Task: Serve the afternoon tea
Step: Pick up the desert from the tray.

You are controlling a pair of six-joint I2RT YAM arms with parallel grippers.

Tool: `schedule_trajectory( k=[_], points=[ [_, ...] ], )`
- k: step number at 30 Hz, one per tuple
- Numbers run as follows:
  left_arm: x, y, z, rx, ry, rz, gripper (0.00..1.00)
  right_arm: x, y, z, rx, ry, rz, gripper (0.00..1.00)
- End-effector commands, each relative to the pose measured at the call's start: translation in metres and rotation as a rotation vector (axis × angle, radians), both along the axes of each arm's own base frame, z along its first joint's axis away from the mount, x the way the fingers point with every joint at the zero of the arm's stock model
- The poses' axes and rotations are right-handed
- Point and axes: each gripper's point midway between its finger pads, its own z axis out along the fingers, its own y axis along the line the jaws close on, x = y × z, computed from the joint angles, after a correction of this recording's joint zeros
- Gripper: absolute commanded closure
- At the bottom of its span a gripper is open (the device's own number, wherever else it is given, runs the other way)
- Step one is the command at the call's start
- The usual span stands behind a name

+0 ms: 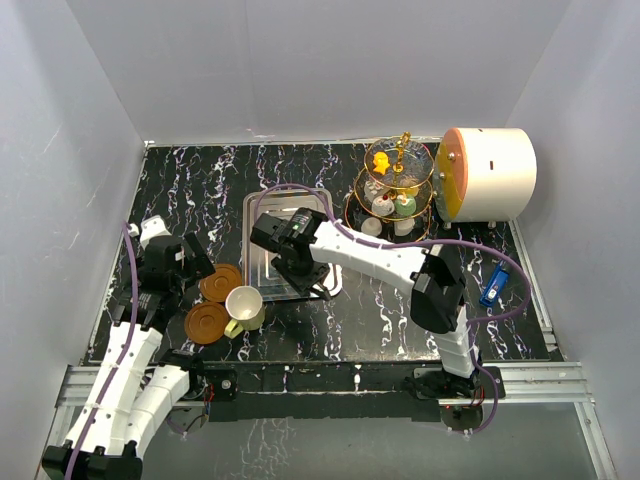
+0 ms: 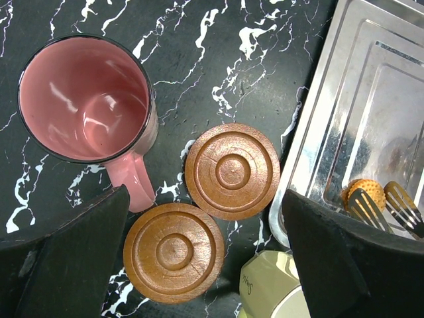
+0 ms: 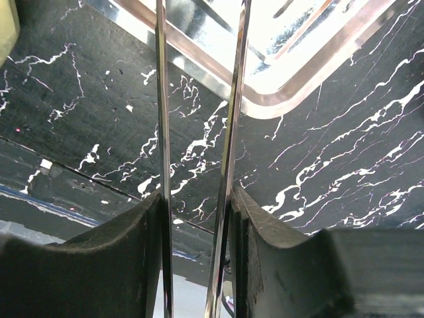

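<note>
Left jaws hang apart over saucers (image 2: 232, 171); right jaws, clamped on tongs (image 3: 163, 99), should next pinch the orange cake (image 2: 364, 189), lower right.

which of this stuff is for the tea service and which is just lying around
For the job: tiered stand, cakes on it, orange cake, pink cup, cream cup, saucer, second saucer, tongs.

Lying about: steel tray, white cylinder, blue item.
</note>
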Motion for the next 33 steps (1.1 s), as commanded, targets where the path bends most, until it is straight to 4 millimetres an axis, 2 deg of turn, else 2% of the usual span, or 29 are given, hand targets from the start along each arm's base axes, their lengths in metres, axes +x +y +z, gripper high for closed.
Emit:
schedule_trajectory(
  k=[1, 9, 17, 21, 22, 25, 28, 33],
  points=[
    [0.000, -0.001, 0.003, 0.003, -0.010, -0.004, 0.01, 0.017, 0.015, 0.027, 0.078, -0.086, -0.038, 0.69],
    [0.001, -0.004, 0.002, 0.001, -0.005, -0.019, 0.01, 0.047, 0.009, 0.068, 0.214, -0.155, -0.160, 0.74],
    [0.002, -0.007, 0.000, -0.001, 0.002, -0.035, 0.01, 0.052, -0.009, 0.107, 0.327, -0.180, -0.238, 0.75],
    [0.003, -0.008, 0.000, -0.003, -0.001, -0.041, 0.01, 0.047, -0.022, 0.136, 0.395, -0.218, -0.281, 0.75],
    [0.003, -0.008, 0.000, -0.004, 0.000, -0.043, 0.01, 0.045, -0.029, 0.151, 0.426, -0.244, -0.295, 0.75],
    [0.003, -0.009, 0.000, -0.006, -0.001, -0.048, 0.01, 0.045, -0.046, 0.173, 0.468, -0.286, -0.338, 0.75],
    [0.004, -0.010, 0.000, -0.006, 0.000, -0.052, 0.01, 0.044, -0.070, 0.192, 0.498, -0.336, -0.390, 0.75],
    [0.004, -0.011, -0.001, -0.008, 0.004, -0.057, 0.01, 0.042, -0.113, 0.192, 0.485, -0.363, -0.489, 0.75]
  ],
)
